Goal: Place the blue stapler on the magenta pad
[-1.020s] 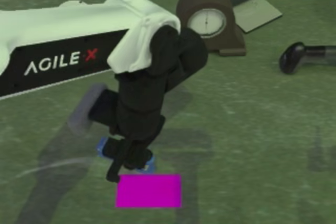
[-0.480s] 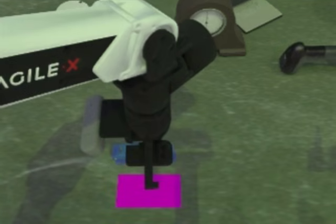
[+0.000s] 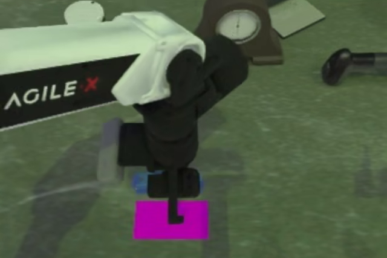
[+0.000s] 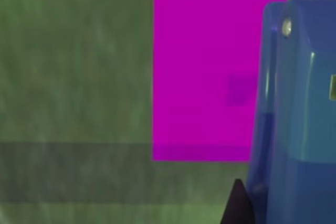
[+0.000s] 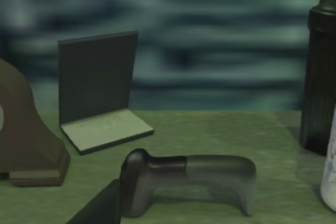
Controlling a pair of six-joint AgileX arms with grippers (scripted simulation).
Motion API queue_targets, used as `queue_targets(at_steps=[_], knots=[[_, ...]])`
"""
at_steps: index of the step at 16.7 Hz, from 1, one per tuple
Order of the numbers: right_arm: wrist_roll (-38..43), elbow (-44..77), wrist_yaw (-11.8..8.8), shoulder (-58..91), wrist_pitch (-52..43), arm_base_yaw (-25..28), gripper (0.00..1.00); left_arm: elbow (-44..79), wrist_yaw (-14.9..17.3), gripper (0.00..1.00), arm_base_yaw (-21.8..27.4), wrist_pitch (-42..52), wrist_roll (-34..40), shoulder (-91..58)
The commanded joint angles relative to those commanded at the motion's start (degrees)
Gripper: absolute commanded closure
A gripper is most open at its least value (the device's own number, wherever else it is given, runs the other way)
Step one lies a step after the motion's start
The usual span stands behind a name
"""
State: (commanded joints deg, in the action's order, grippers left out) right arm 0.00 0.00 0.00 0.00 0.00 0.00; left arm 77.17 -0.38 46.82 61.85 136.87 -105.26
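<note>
A worn green table (image 3: 290, 167) fills the top view, with a blurred blue-grey backdrop beyond its far edge. Nearest, at about 6 o'clock from the table's middle, lies the magenta pad (image 3: 192, 222), flat and plain. Just beyond its far edge, the left gripper (image 3: 172, 200) hangs clenched around the blue stapler (image 3: 140, 182), which shows as blue tips poking out on either side of the black fingers; one dark finger (image 3: 174, 208) reaches over the pad's far part. In the left wrist view the stapler (image 4: 296, 114) fills one side, held above the table with the pad (image 4: 210, 61) below and beside it; I cannot tell whether it touches the pad. The white left arm (image 3: 72, 58) stretches in from 9 o'clock. Farther off, at 12 o'clock, stands a brown mantel clock (image 3: 240, 25), and behind it, toward 1 o'clock, a grey-green card (image 3: 296, 16) with an upright dark panel (image 5: 97, 74). At 2 o'clock lies a black handheld scanner (image 3: 347, 64). The right gripper is out of sight; its wrist view shows the scanner (image 5: 184, 179) close by and a dark ribbed can (image 5: 320, 77) well apart from it
</note>
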Motion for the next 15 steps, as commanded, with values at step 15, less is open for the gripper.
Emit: queue_targets(at_steps=[15], knots=[[0.00, 0.00, 0.00, 0.00, 0.00, 0.00, 0.00, -12.09, 0.12, 0.77, -0.46, -17.91, -0.45, -5.58]])
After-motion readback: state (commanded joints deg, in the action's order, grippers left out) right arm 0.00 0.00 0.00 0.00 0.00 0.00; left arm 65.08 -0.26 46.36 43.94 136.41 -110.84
